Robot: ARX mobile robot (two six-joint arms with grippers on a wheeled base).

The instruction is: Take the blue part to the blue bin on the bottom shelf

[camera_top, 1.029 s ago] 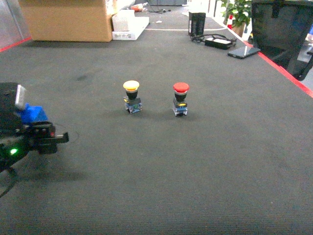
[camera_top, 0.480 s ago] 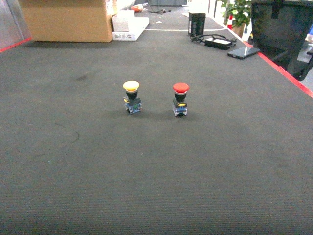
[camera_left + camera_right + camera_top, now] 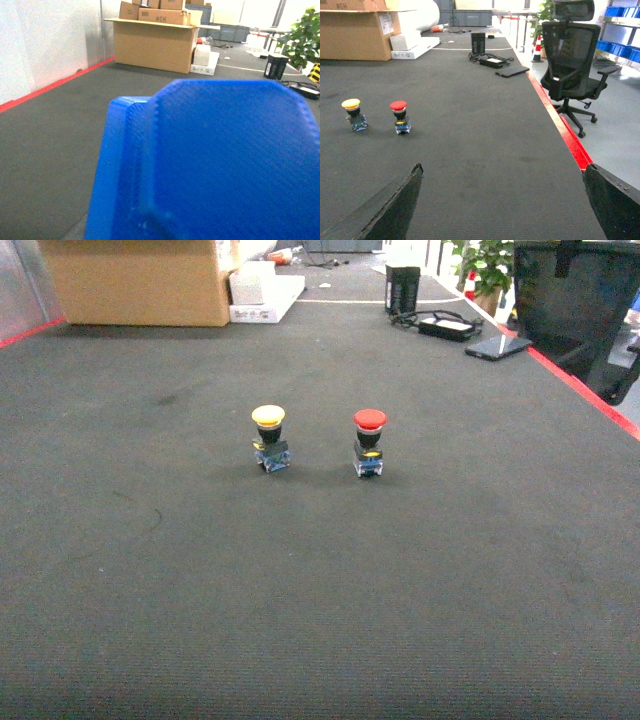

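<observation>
Since the blue part (image 3: 210, 165) fills the left wrist view, left gripper likely pinches it for carrying; right gripper (image 3: 502, 200) spread, idle.

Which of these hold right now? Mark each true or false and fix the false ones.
1. The yellow button stands left of the red button in the head view. True.
2. Both buttons lie tipped over on the carpet. False: both stand upright.
3. A blue part fills most of the left wrist view. True.
4. The right gripper holds a button. False: its fingers are spread with nothing between them.
5. A black office chair stands beyond the red floor line. True.
6. Both arms show in the head view. False: neither does.
</observation>
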